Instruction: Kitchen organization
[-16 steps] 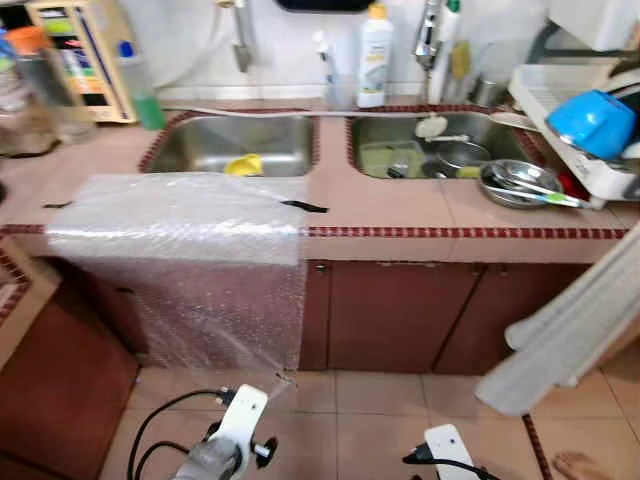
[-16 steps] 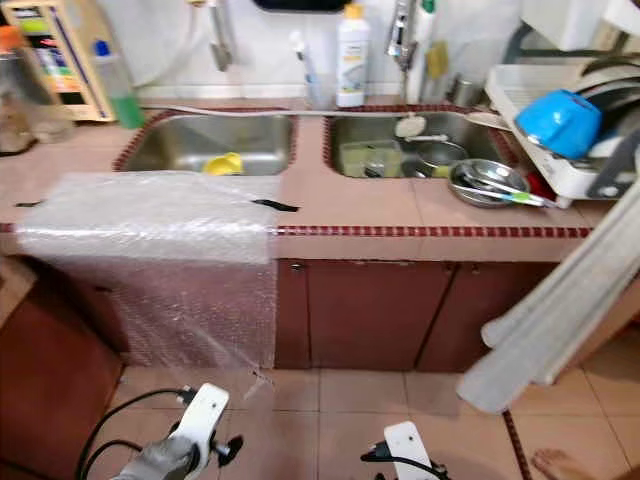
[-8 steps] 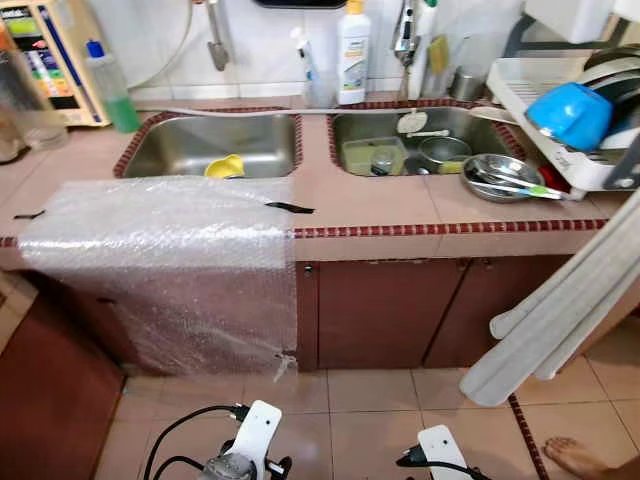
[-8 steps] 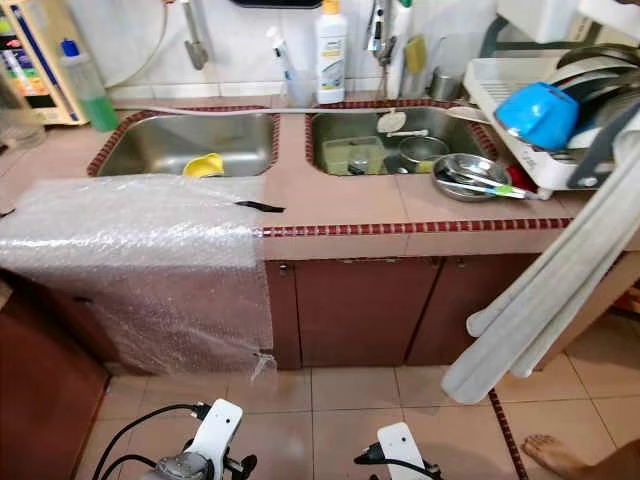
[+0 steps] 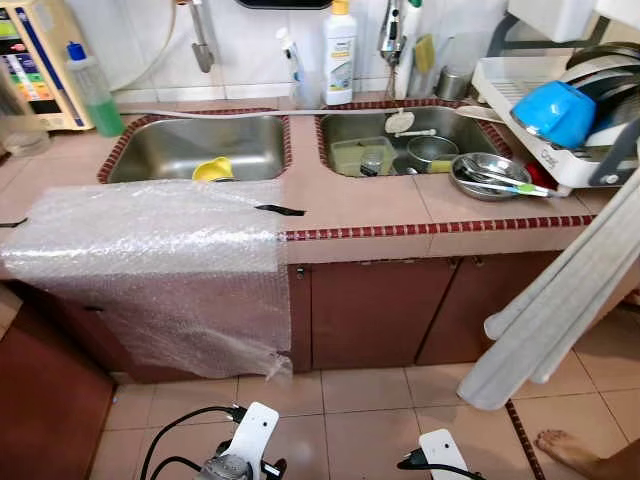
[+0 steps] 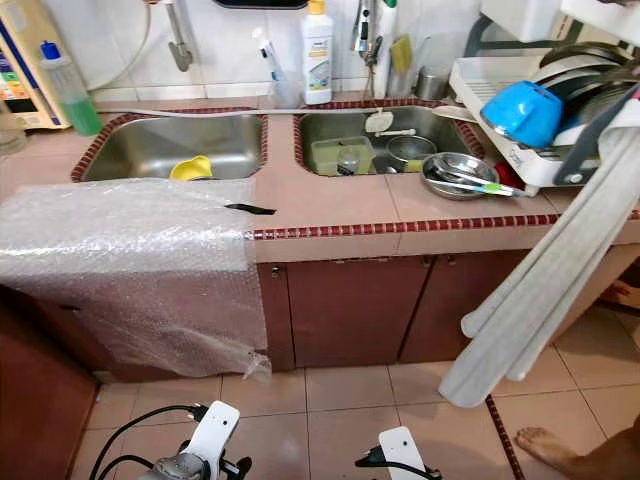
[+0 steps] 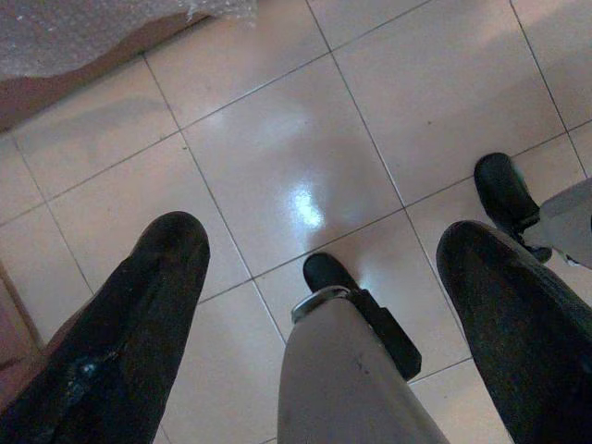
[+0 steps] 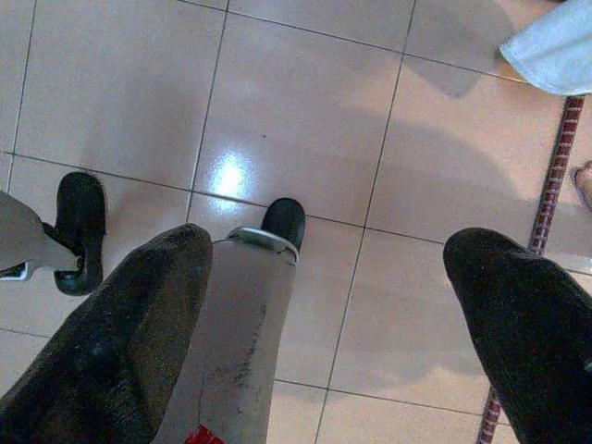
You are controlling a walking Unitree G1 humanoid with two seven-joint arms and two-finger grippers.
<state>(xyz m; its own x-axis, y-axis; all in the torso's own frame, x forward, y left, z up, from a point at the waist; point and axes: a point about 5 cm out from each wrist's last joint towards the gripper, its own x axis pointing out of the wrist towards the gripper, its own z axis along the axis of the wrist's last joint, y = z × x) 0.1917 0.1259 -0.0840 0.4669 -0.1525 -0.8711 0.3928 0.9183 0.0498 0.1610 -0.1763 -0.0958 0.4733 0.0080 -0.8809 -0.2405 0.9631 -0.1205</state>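
The steel bowl (image 5: pixel 489 177) with utensils sits on the counter (image 5: pixel 360 205) at upper right of the frame, beside the right sink (image 5: pixel 400 152) full of dishes. It looks light, rigid and slippery; the rim is probably the best place to pinch. Left of it, bubble wrap (image 5: pixel 160 260) drapes over the counter edge. The left gripper (image 7: pixel 324 314) and right gripper (image 8: pixel 324 305) hang spread open over the floor tiles (image 8: pixel 296 102), holding nothing.

Bubble wrap (image 6: pixel 130 250) draped over counter (image 6: pixel 330 215) edge; double sink (image 6: pixel 280 145) held dishes; blue bowl (image 6: pixel 520 110) sat on drying rack (image 6: pixel 480 85).
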